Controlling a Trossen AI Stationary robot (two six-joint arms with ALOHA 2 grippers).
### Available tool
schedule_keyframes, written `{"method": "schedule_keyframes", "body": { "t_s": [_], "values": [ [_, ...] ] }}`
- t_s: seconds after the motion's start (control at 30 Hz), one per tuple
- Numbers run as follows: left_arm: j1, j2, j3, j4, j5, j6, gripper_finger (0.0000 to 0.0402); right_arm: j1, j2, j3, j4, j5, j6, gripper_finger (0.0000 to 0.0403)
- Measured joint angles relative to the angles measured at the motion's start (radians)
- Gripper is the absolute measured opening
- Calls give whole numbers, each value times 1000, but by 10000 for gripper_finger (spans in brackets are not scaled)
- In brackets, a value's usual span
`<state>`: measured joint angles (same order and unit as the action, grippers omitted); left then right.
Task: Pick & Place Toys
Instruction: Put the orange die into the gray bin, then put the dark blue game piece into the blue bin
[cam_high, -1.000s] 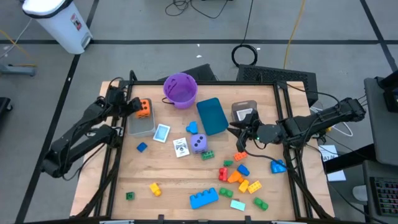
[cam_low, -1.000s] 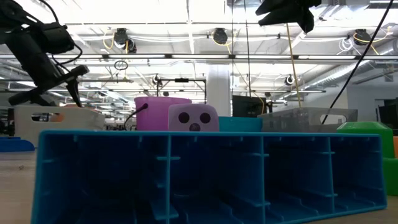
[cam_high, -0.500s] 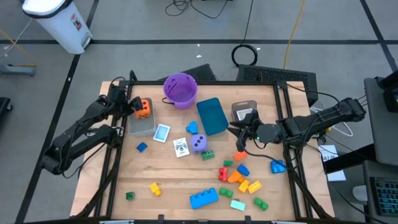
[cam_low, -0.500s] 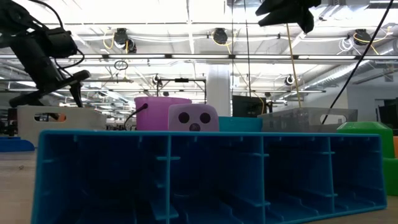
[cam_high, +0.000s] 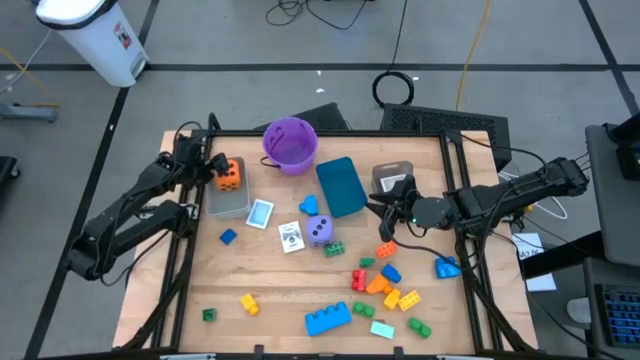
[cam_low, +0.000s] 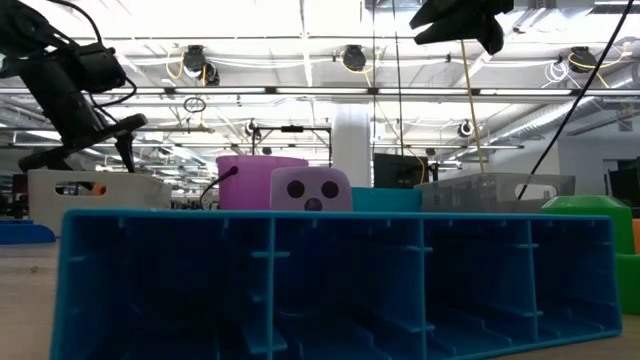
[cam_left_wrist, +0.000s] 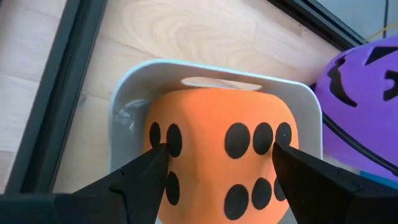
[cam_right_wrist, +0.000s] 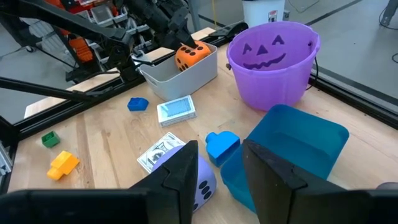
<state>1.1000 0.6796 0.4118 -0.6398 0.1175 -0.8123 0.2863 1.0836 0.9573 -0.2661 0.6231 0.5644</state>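
My left tool (cam_high: 213, 170) is at the far left of the wooden surface (cam_high: 280, 290), over the grey bin (cam_high: 226, 203). Its two dark fingers (cam_left_wrist: 140, 180) stand apart on either side of the orange die (cam_left_wrist: 221, 165) and do not squeeze it. The die is soft-looking, round at the corners, with black dots, and it sits in the smooth plastic bin.

My right tool (cam_high: 385, 222) hangs above the surface's right side, near the teal bin (cam_high: 341, 186); its fingers (cam_right_wrist: 177, 180) are a little apart and hold nothing.

I count one purple die (cam_high: 319, 230), two flat cards (cam_high: 260, 213) and one big blue brick (cam_high: 328, 318). A shiny purple bucket (cam_high: 290, 144) with a pumpkin face stands far back. Many small bricks (cam_high: 385, 285) lie near on the right.
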Motion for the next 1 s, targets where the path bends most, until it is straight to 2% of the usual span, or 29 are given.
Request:
{"method": "schedule_keyframes", "body": {
  "t_s": [0.33, 0.47, 0.57, 0.67, 0.8, 0.93, 1.0],
  "values": [
    [0, 0, 122, -69, -93, 89, 294, -5, 0, 0, 0, 0, 0, 118],
    [-1, 0, 199, -99, -89, 180, 294, -24, 0, 0, 8, 0, 0, 118],
    [-10, 0, 246, -107, -8, 269, 294, -37, 0, 0, 8, 0, 3, 118],
    [-37, 0, 277, -106, 141, 324, 294, -45, 0, 0, 10, 0, -2, 118],
    [-112, -4, 283, -94, 318, 306, 294, -62, 0, 0, 27, 0, -3, 118],
    [-244, -22, 283, -46, 339, 226, 294, -77, 0, 0, 91, 0, -4, 118],
    [-323, -34, 283, 1, 300, 183, 294, -84, 0, 0, 128, 0, -8, 118]
  ]
}}
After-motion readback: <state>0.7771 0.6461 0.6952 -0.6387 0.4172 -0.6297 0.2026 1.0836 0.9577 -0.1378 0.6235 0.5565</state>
